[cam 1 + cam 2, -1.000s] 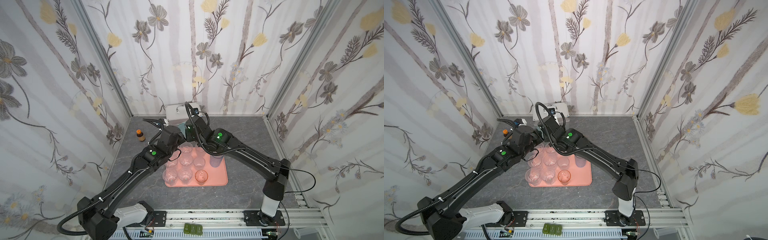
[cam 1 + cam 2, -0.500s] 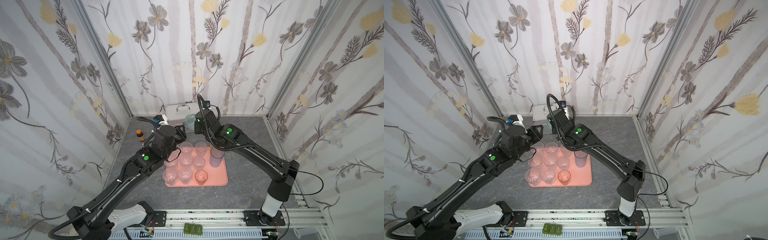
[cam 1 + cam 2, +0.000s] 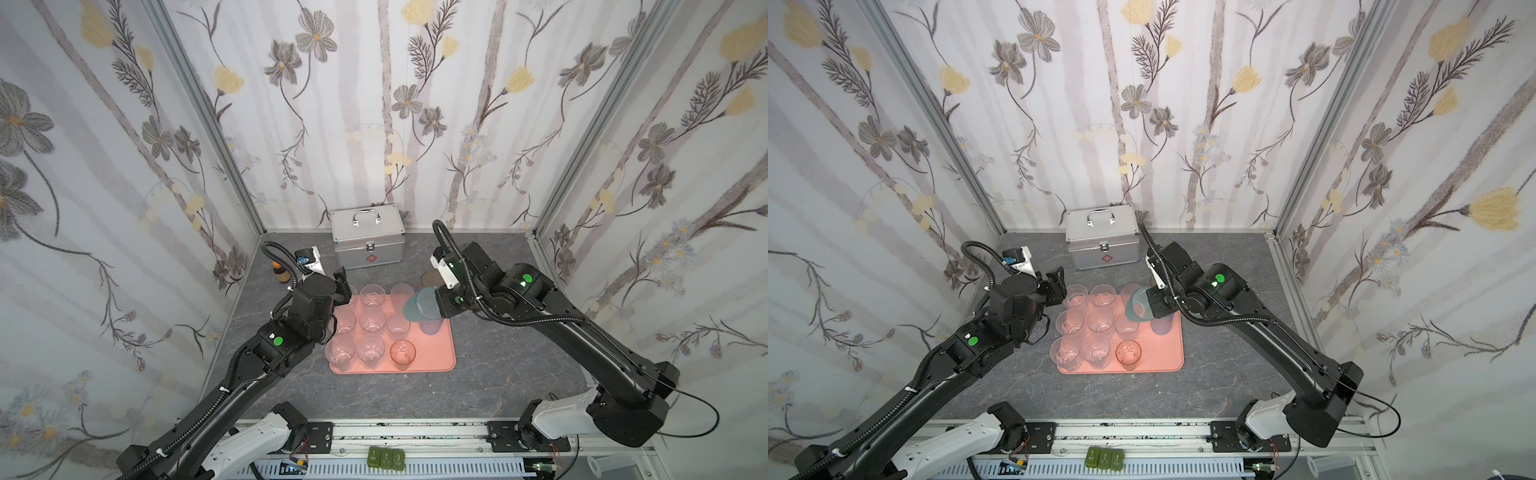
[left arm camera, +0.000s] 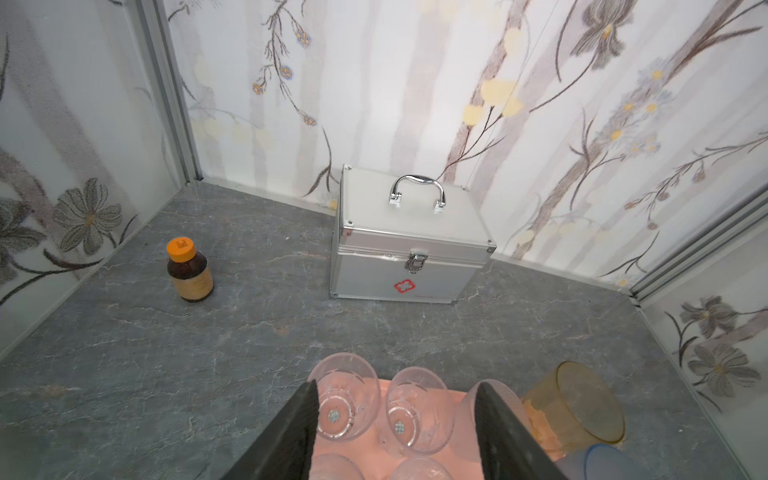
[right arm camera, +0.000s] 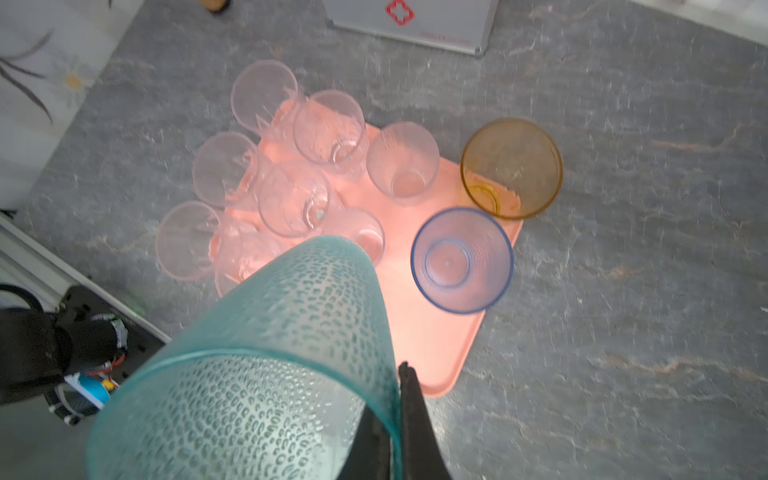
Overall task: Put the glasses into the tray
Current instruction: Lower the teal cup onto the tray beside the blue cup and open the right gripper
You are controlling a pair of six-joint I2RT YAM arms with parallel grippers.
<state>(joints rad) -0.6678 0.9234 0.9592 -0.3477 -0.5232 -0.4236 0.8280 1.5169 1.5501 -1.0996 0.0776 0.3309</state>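
Salmon tray (image 3: 1169, 361) sits mid-table. I see clear glasses (image 3: 1100, 321) standing upright in rows over its left and middle. A short pink glass (image 3: 1128, 352) stands upright in the near row. The right gripper (image 3: 1148, 308) holds a teal glass (image 3: 1132, 312) by the rim, tipped sideways above the tray's far right part. A blue glass (image 3: 1163, 325) is partly hidden under that arm. The left gripper (image 3: 1054, 284) hangs beside the far left corner. A silver case (image 3: 1102, 245) stands against the back wall.
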